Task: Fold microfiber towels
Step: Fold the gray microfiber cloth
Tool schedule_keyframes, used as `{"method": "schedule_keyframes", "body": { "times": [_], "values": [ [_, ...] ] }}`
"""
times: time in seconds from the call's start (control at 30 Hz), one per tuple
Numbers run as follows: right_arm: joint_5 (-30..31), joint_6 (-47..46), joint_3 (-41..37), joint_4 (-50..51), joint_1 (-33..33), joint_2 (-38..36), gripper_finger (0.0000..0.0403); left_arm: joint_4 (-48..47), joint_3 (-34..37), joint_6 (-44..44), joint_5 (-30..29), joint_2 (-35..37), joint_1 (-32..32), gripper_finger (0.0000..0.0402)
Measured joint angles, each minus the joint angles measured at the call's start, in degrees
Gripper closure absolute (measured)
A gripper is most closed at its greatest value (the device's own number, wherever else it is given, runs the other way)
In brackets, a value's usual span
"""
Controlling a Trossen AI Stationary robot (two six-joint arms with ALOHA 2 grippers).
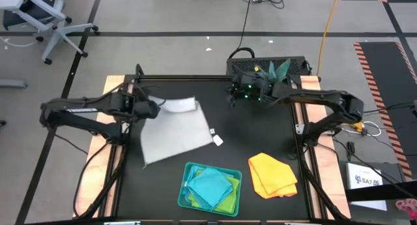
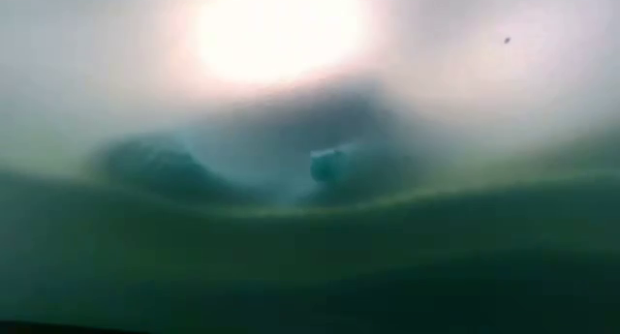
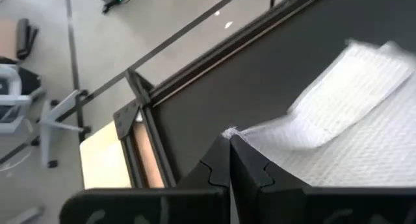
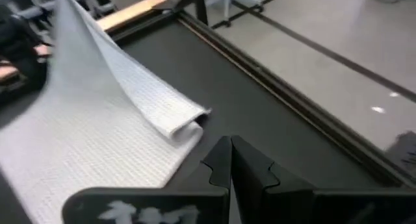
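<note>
Left gripper (image 1: 154, 107) clamps the grey-white towel (image 1: 174, 130) corner, lifting it off the table (image 1: 260, 134) for a fold. Right gripper (image 1: 233, 94), fingers together and empty, waits at the far edge. Folded towels fill the tray (image 1: 212, 167); yellow-orange towel (image 1: 272, 175) lies beside it

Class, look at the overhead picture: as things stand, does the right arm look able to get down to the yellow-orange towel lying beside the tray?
Probably yes. The yellow-orange towel lies alone on the right arm's side, beside the teal tray, with bare table between it and the right gripper, which is shut and holds nothing.
</note>
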State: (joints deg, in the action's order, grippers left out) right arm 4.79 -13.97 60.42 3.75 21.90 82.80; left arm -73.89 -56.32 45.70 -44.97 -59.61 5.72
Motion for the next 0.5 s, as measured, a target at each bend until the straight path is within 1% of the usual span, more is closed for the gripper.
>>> {"method": "schedule_keyframes", "body": {
  "times": [0.1,0.27,0.5],
  "values": [
    [-3.89,-1.18,0.0,-3.14,0.32,1.99,0.0403,4.73,4.29,-2.24,0.0,0.08,2.67,0.0398],
    [-10.07,-3.87,0.02,-4.29,-0.91,3.4,0.0403,12.76,11.47,-5.17,0.54,0.04,7.35,0.0398],
    [-16.8,-5.67,0.04,-4.35,-3.73,3.2,0.0403,22.29,21.81,-8.75,4.69,0.04,16.36,0.0399]
  ]
}}
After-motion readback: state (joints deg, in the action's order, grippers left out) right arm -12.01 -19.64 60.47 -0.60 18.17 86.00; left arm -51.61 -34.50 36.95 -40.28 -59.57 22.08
